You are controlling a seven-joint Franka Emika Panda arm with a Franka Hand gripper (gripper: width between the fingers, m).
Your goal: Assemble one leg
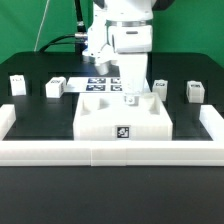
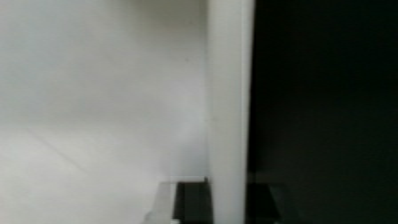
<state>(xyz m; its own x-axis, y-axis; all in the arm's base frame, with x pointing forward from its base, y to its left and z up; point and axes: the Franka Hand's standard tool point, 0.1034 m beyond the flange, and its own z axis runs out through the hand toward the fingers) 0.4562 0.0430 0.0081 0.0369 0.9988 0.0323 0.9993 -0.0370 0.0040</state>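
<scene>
The fingers (image 1: 134,88) hang low over the panel (image 1: 100,120) at a leg (image 1: 130,99), and I cannot tell whether they grip it; this is likely the seating step, which next calls for holding the leg upright over its hole.

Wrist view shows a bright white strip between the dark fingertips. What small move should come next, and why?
Probably keep the gripper closed on that strip, seemingly a leg. The fingertips flank it, the gripper sits low over the panel, and the fingers already grip it.
</scene>
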